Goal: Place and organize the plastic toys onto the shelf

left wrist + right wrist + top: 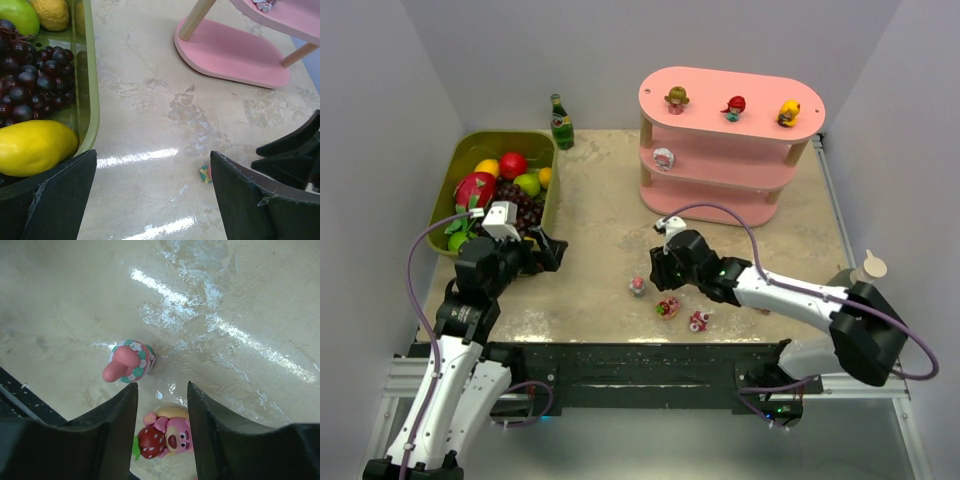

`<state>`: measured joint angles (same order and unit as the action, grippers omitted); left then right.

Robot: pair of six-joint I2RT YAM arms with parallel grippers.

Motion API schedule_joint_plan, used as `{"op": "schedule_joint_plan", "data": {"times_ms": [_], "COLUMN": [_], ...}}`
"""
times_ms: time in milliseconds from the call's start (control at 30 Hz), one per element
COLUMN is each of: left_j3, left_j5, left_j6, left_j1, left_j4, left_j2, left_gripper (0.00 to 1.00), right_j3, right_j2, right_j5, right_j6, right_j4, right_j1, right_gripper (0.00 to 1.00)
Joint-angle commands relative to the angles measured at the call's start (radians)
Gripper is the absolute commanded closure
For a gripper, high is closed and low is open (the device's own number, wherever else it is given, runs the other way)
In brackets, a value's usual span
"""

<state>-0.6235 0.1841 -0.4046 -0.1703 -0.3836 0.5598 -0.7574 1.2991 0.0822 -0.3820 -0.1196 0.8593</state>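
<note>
The pink three-tier shelf (760, 92) stands at the back right. Its top board holds a brown-haired figurine (677, 98), a red one (734, 107) and a yellow one (788, 112). One more toy (663, 158) sits on the middle board. Three toys lie on the table near the front: a pink flower-ringed one (637, 286) (130, 362), a pink bear with a strawberry (667, 307) (170, 437), and a third (699, 320). My right gripper (662, 278) (161, 390) is open just above the bear, which shows between its fingers. My left gripper (554, 250) (154, 160) is open and empty.
An olive-green bin (542, 215) (91, 95) of toy fruit stands at the left, close to my left gripper. A green bottle (561, 122) stands behind it. The shelf's bottom board (230, 55) shows in the left wrist view, with a small toy (204, 174) beside the right finger.
</note>
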Motion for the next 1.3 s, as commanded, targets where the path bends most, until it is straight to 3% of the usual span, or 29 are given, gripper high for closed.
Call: {"op": "schedule_joint_plan", "data": {"times_ms": [0, 133, 367, 1033, 1267], "left_j3": [0.004, 0.007, 0.007, 0.007, 0.007], "left_j5": [0.017, -0.006, -0.035, -0.049, -0.051], "left_j6": [0.001, -0.003, -0.011, -0.014, -0.014], "left_j1": [0.006, 0.005, 0.006, 0.006, 0.006], "left_j4": [0.019, 0.012, 0.005, 0.0, -0.001], "left_j2": [-0.001, -0.003, -0.014, -0.023, -0.023], "left_gripper": [0.01, 0.0, 0.01, 0.01, 0.0], "right_j3": [-0.039, -0.065, -0.076, -0.059, -0.062], "right_j2": [0.099, 0.167, 0.256, 0.249, 0.253], "right_j5": [0.046, 0.062, 0.014, -0.044, -0.079], "right_j6": [-0.031, -0.038, -0.035, -0.106, -0.054], "right_j4": [0.107, 0.113, 0.149, 0.138, 0.156], "right_j1": [0.014, 0.014, 0.026, 0.115, 0.179], "right_gripper": [0.61, 0.77, 0.83, 0.88, 0.88]}}
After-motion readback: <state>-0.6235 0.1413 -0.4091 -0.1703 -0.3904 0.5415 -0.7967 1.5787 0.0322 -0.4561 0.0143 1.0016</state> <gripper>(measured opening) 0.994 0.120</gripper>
